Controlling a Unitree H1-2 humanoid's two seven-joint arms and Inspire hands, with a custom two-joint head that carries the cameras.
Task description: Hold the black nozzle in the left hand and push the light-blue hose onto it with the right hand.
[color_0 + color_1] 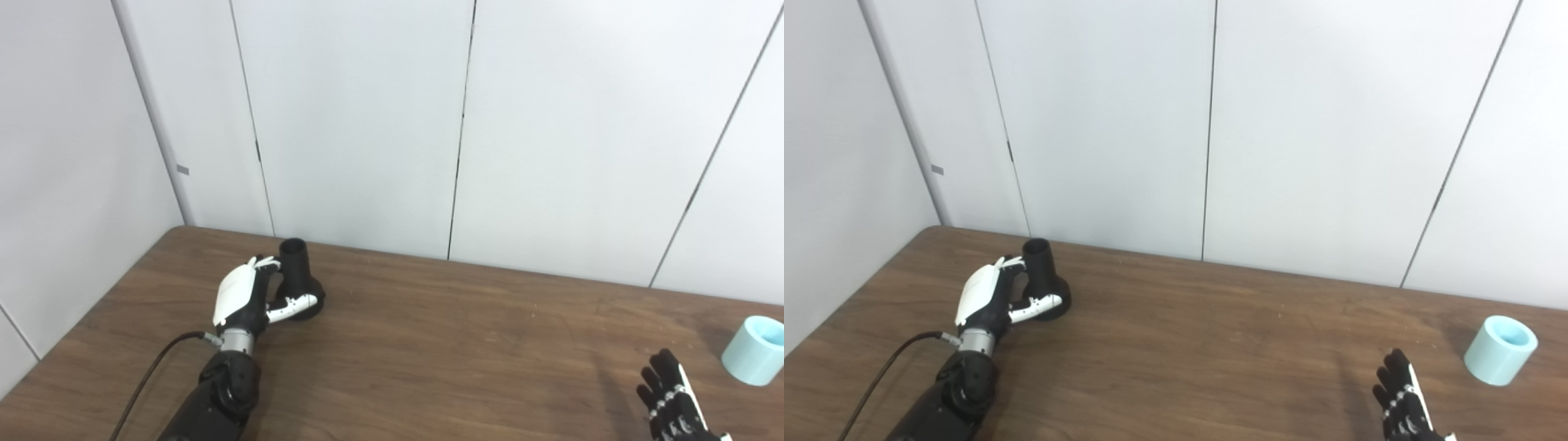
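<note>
The black nozzle [298, 278] stands upright on the wooden table [429, 343] at the back left, narrow neck up and wide base down. My left hand [248, 297] is wrapped around it: the fingers [264, 264] curl against the neck and the thumb [294, 304] lies across the front of the base. The light-blue hose [1500, 350], a short cylinder piece, stands upright on the table at the far right. My right hand [1402, 404] is open and empty with fingers apart at the bottom right, a little left of and nearer than the hose.
White wall panels [367, 122] rise right behind the table's back edge, close to the nozzle. A black cable [147, 380] runs along my left forearm. The table's left corner is near the left arm.
</note>
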